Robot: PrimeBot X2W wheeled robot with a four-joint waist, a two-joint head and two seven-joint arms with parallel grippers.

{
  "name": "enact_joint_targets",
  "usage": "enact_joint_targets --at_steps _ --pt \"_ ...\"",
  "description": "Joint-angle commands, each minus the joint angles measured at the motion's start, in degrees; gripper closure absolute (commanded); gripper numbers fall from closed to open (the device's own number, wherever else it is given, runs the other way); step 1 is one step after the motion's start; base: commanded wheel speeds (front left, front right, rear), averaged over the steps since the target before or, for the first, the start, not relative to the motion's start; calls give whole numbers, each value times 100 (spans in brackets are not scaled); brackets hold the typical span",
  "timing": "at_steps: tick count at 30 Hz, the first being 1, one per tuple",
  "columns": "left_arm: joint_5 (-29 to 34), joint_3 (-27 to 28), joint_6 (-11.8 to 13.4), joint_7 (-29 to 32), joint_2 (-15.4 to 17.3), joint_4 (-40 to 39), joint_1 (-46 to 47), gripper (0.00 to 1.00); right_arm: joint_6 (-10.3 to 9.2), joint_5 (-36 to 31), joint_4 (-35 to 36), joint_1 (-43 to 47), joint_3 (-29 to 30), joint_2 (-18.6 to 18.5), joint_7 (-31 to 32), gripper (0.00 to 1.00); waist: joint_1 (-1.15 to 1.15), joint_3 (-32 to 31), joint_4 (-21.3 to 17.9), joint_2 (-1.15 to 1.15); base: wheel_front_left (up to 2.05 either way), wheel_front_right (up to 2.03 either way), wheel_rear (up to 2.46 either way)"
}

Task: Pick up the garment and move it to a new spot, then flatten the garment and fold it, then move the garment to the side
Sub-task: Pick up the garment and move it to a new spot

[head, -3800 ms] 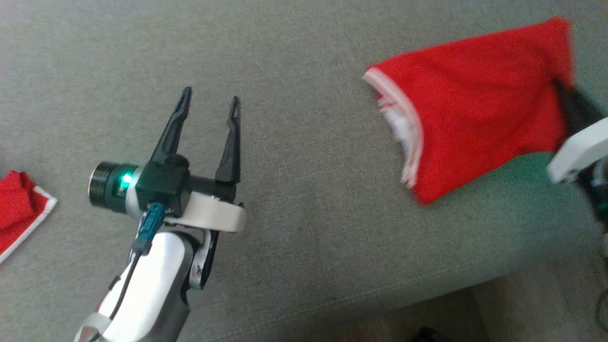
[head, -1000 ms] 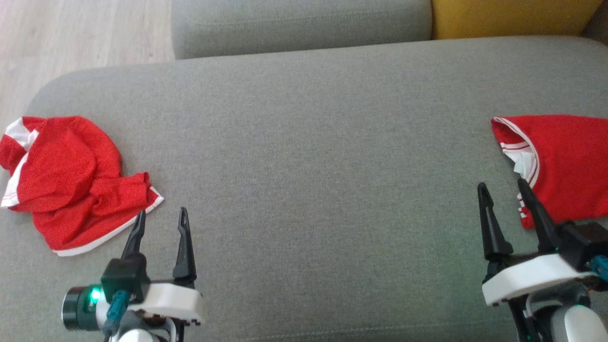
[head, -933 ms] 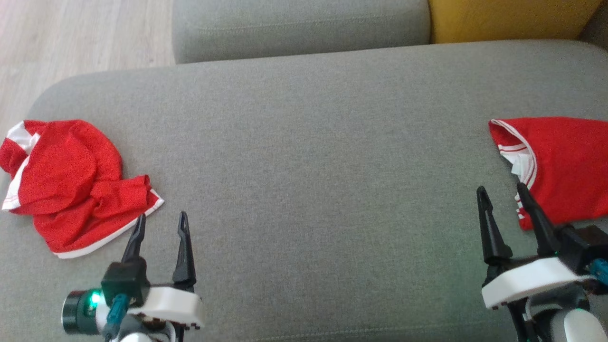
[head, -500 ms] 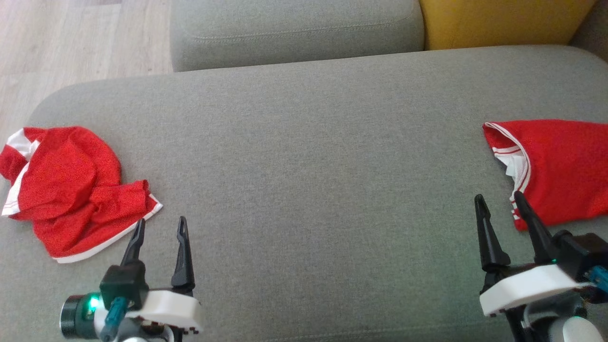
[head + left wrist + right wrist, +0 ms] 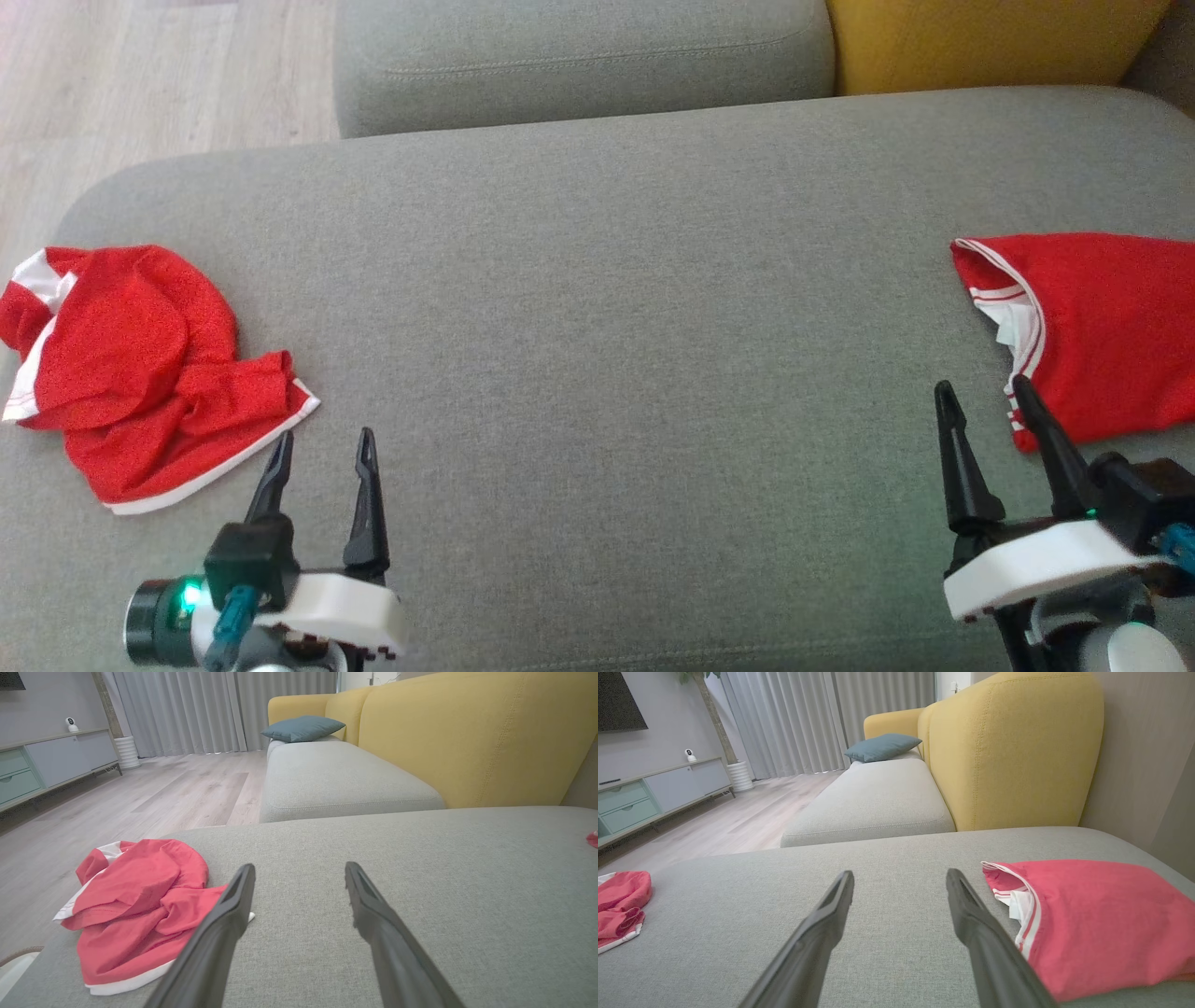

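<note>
A crumpled red garment (image 5: 140, 373) with white trim lies bunched at the left end of the grey sofa seat (image 5: 597, 355); it also shows in the left wrist view (image 5: 140, 905) and at the right wrist view's left edge (image 5: 619, 903). A folded red garment (image 5: 1092, 327) with a white striped band lies flat at the right end (image 5: 1101, 924). My left gripper (image 5: 322, 446) stands open and empty just right of the crumpled garment's lower corner. My right gripper (image 5: 982, 392) is open and empty, its right finger beside the folded garment's near-left corner.
A second grey seat cushion (image 5: 579, 56) adjoins at the back, with the yellow backrest (image 5: 990, 42) to its right. Wooden floor (image 5: 140, 84) lies beyond the seat's left end. A teal pillow (image 5: 301, 727) and a low cabinet (image 5: 46, 765) stand farther off.
Over the last second the head camera tilted slightly, shifting the whole picture down a little. Both grippers stay open and near the same places. The garments have not moved.
</note>
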State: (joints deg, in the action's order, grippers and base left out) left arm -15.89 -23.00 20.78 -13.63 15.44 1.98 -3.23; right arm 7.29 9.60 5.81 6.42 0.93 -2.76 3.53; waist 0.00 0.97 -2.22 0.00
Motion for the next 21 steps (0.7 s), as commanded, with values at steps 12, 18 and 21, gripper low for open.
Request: enact_joint_targets --at_steps 12,18,21 --pt "-60 226 30 -29 124 -154 409 0 20 29 270 -177 -76 -17 -1 0 0 88 350 0 0 0 0" --pt "-56 208 22 -57 84 -121 496 0 20 20 338 -190 -103 -16 21 0 0 121 770 0 0 0 0" --pt "-40 167 1 -67 52 -130 572 0 20 17 403 -210 -143 -16 25 0 0 140 1055 0 0 0 0"
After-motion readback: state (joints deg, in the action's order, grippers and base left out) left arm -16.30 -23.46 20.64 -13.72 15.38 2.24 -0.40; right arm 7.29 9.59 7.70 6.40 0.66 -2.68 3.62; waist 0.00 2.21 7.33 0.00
